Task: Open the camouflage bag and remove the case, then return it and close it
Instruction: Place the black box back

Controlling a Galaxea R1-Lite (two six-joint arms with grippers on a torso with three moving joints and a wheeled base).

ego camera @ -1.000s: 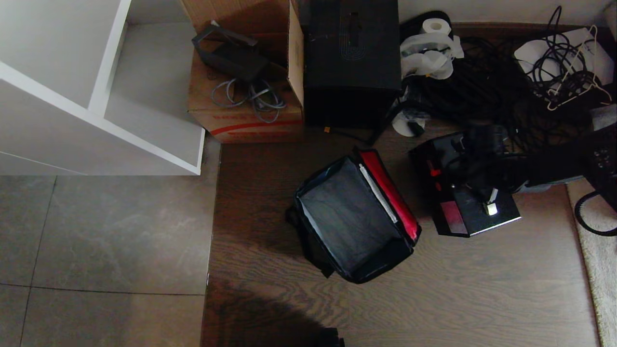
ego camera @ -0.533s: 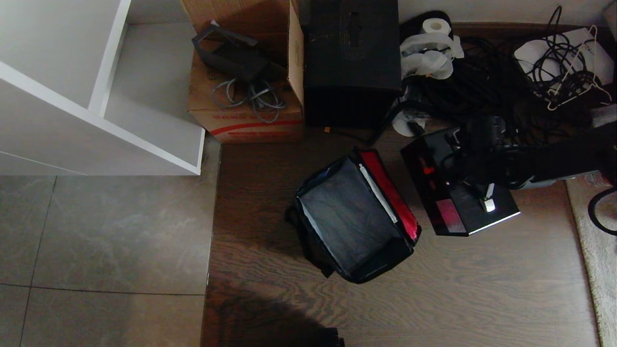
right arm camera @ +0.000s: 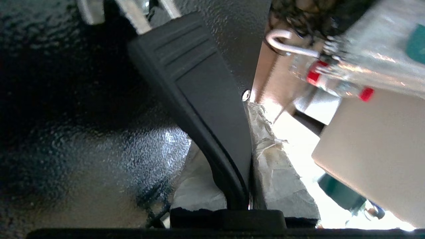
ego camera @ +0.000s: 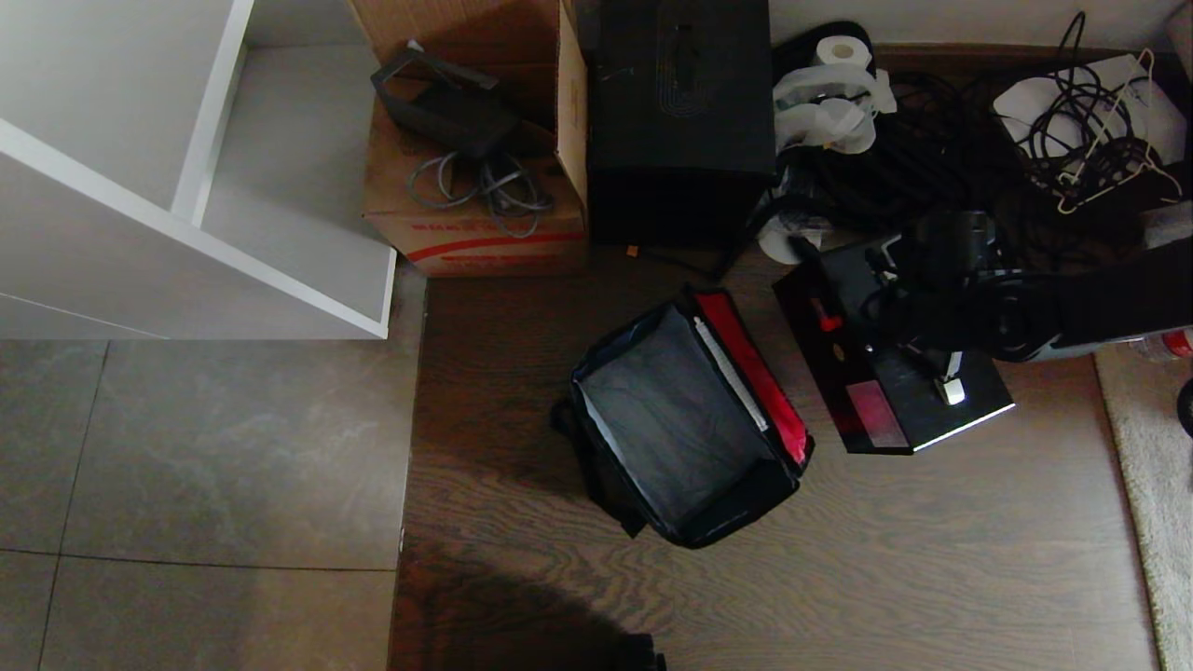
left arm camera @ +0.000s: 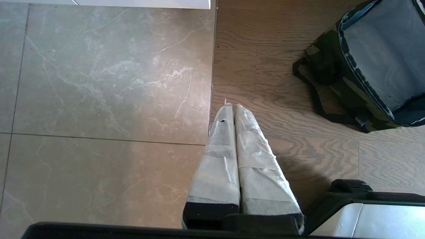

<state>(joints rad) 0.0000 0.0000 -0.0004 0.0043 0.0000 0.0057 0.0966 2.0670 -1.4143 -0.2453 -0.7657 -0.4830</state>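
Camouflage bag sits open on the wood floor, red lid lining folded back, its grey inside bare. Just to its right I have the case hanging tilted from my right gripper, clamped narrow on the black handle — the wrist view shows taped fingers pinching it. My left gripper is parked low, fingers pressed together, holding nothing. The risk I see: the case swings on that handle — if it comes in skewed, a corner could catch the soft rim and shove or fold the bag.
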